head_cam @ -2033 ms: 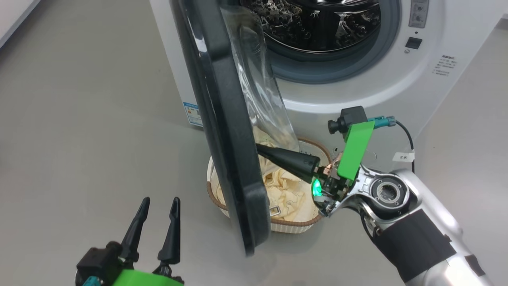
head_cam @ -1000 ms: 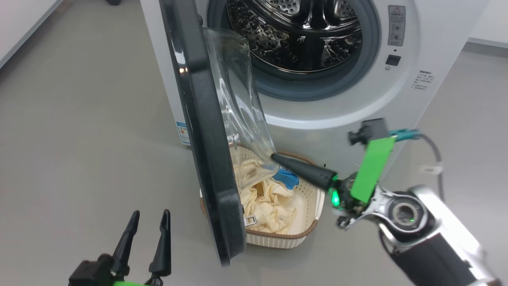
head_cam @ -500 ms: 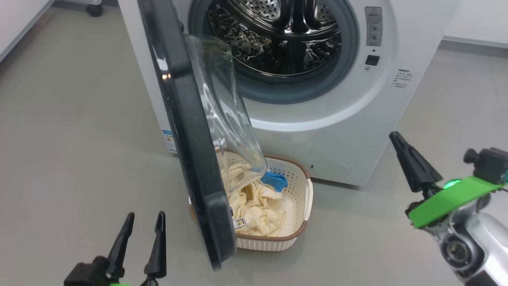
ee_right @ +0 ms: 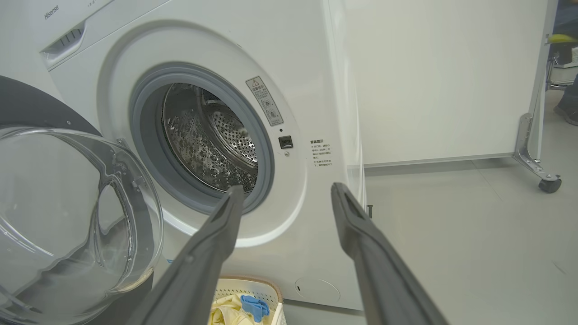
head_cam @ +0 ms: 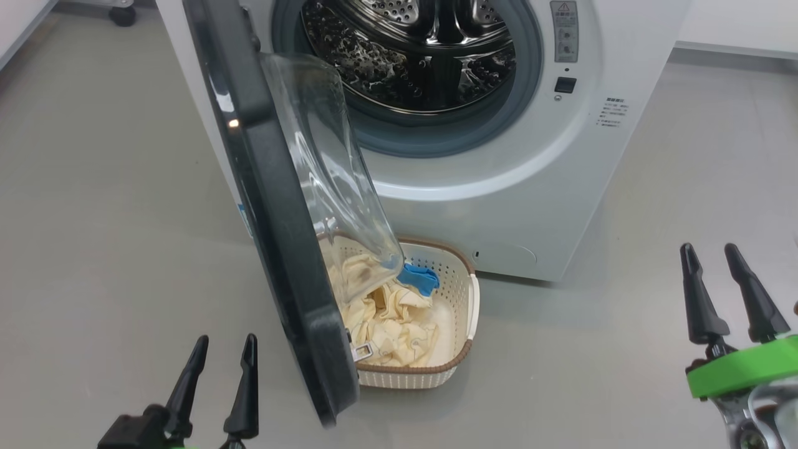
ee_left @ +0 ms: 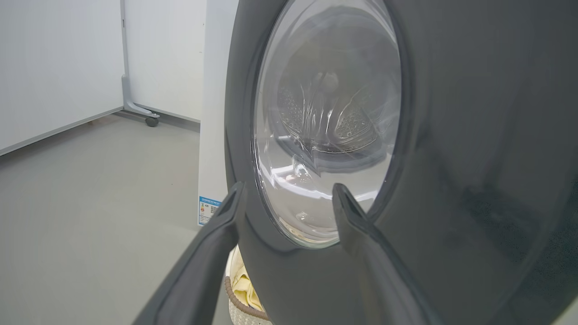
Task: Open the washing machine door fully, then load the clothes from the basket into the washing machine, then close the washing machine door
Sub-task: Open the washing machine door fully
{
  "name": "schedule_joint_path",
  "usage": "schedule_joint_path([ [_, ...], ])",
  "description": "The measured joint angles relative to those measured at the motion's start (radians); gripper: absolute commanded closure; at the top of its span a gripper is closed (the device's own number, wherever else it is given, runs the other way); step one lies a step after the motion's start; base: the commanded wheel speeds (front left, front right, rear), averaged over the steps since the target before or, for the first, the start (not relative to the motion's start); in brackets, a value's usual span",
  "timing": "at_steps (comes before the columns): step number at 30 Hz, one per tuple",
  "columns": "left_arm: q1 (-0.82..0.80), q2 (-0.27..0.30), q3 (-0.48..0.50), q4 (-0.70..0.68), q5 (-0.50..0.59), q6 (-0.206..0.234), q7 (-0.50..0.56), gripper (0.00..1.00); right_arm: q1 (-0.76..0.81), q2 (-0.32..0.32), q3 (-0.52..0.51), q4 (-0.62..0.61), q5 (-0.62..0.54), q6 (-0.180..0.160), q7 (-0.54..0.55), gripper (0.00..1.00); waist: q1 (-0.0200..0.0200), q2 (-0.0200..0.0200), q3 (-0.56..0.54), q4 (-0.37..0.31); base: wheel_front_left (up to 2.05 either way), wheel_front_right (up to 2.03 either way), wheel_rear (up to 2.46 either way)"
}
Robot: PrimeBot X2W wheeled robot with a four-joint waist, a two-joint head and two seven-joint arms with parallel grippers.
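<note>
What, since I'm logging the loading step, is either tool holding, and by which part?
Nothing is held. The left tool and the right tool both stand open and empty; the clothes lie in the basket.

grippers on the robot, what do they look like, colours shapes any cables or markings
The left gripper and right gripper each have two long matte black fingers tapering to narrow tips. The left pair rises from a black block; the right pair sits on a bright green flat plate above a shiny silver metal wrist.

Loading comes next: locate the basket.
Head view, lower centre: the basket stands on the floor before the washing machine, its left part hidden by the open door.
</note>
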Motion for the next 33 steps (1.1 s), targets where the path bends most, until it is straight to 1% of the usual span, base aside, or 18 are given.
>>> schedule_joint_path([
  [5,0.000,0.000,0.008,-0.001,0.007,0.000,0.000,0.00,0.046,0.029,-0.055,-0.005,-0.086,0.000,0.000,0.00,0.0000,0.0000,0.010,-0.016,0.00,0.00,0.00],
  [12,-0.001,0.000,0.021,-0.003,0.010,-0.001,0.000,0.00,0.095,0.063,-0.119,-0.012,-0.159,0.000,0.000,0.00,0.0000,0.0000,0.018,-0.035,0.00,0.00,0.00],
  [20,0.000,0.000,0.034,-0.002,0.016,-0.001,0.000,0.00,0.152,0.109,-0.183,-0.009,-0.216,0.000,0.000,0.00,0.0000,0.0000,0.010,-0.046,0.00,0.00,0.00],
  [27,0.009,0.000,0.045,-0.002,0.016,-0.001,0.000,0.00,0.187,0.159,-0.204,0.008,-0.235,0.000,0.000,0.00,0.0000,0.0000,0.009,-0.064,0.00,0.00,0.00],
  [33,0.012,0.000,0.055,-0.002,0.025,-0.001,0.000,0.00,0.203,0.172,-0.215,0.014,-0.263,0.000,0.000,0.00,0.0000,0.0000,0.007,-0.082,0.00,0.00,0.00],
])
